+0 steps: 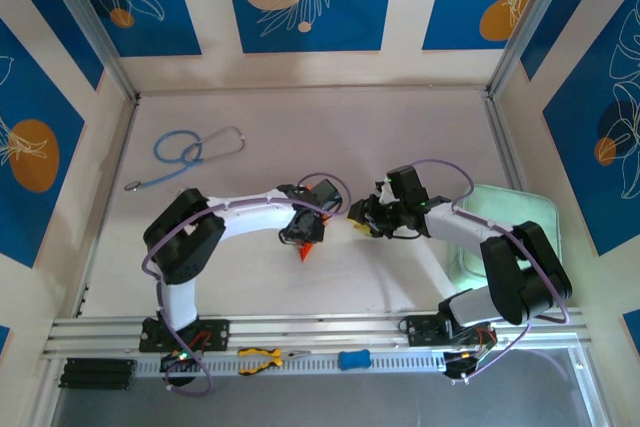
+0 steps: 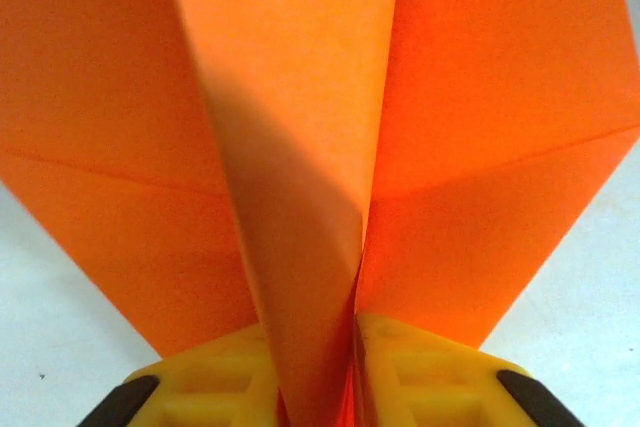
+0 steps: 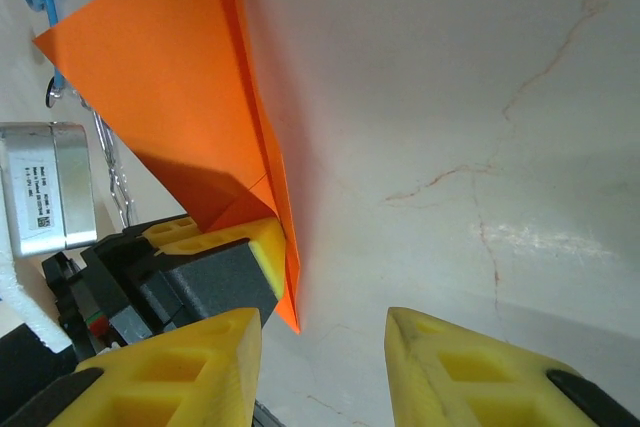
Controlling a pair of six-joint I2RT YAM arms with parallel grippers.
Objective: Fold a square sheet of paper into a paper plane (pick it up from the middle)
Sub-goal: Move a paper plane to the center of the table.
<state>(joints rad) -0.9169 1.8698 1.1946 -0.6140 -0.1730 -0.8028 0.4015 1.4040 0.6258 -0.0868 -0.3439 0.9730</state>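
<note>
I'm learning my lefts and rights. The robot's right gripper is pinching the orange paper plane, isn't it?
Not quite: the left gripper is opening around the orange paper plane, as the left wrist view shows. The right gripper is open, holding nothing.

You see the paper plane (image 2: 300, 127) in plain bright orange, darker along its creases. The left gripper (image 2: 318, 357) and right gripper (image 3: 322, 337) have yellow fingers. The table (image 3: 450, 97) is off-white with faint brown veins. Across the top of the overhead frame, the wall panels (image 1: 310, 7) are blue with white leaf outlines and orange discs
</note>
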